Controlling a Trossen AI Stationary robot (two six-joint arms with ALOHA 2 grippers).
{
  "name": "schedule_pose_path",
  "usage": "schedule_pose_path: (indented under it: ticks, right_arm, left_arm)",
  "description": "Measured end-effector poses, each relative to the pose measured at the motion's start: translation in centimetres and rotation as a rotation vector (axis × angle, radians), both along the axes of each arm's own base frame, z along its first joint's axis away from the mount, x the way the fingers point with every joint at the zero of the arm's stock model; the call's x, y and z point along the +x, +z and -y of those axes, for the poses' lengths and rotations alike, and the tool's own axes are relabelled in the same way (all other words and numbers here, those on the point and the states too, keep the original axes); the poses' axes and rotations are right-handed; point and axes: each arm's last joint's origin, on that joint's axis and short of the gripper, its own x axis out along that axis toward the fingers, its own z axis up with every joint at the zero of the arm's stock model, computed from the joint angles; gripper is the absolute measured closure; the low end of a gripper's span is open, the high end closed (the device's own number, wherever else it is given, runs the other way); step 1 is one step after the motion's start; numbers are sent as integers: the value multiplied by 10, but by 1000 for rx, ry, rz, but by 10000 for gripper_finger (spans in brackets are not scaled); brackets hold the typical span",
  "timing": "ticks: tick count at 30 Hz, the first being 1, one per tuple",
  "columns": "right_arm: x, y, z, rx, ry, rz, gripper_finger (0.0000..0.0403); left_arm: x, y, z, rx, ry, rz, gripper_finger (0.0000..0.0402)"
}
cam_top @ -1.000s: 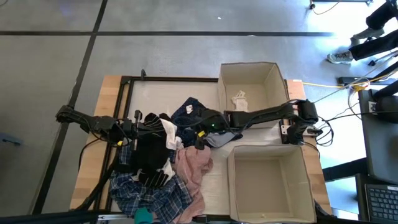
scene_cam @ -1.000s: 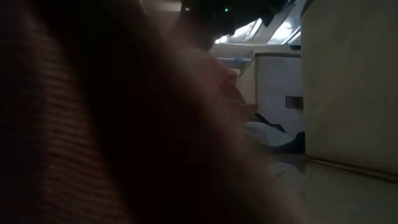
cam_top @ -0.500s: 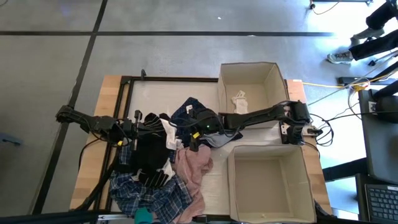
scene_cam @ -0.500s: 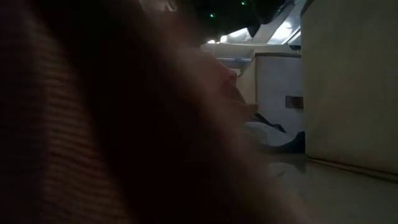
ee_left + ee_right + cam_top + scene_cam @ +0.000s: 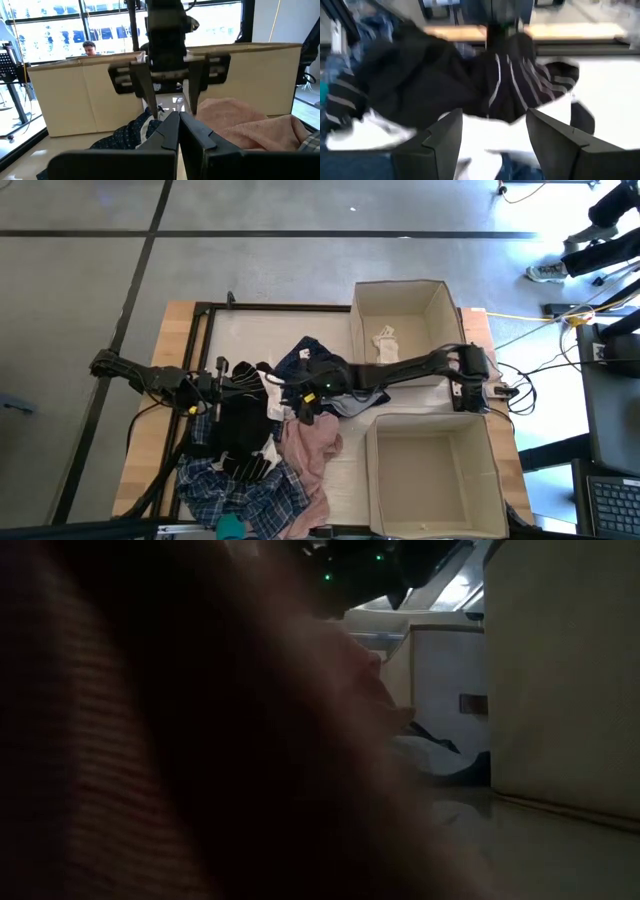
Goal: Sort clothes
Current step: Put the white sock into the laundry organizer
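Fabric in the pile [image 5: 262, 442] looks soft, light, tangled. Right pincer [image 5: 303, 404] hovers wide above the black garment [image 5: 420, 82]; left pincer [image 5: 178, 131], closed, empty. Pinch a raised fold.

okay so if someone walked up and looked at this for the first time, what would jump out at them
Most likely the heap of clothes across the near left of the table, with black, pink and plaid pieces tangled together. Over its middle the right claw hangs open, facing the left claw, which is shut. Two cardboard boxes sit on the right, the far one holding a single cream-white piece.
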Motion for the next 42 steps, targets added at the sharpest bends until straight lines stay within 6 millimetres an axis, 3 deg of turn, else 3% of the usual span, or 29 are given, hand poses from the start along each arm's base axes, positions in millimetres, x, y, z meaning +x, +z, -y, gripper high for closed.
schedule_pose_path:
  ticks: [9,24,28,38,42]
  right_arm:
    - [20,-13,-8,-31,47,-91,182]
    - [15,-21,-9,-134,58,-185,189]
    - [15,-21,-10,-143,89,-183,232]
    - [17,-29,-10,-187,113,-187,386]
    - [17,-29,-10,-195,105,-187,386]
  left_arm:
    - [0,0,0,2,5,-6,400]
    - [0,0,0,2,6,-5,400]
    - [0,0,0,2,6,-5,400]
    - [0,0,0,1,6,-6,400]
    - [0,-1,0,2,6,-6,400]
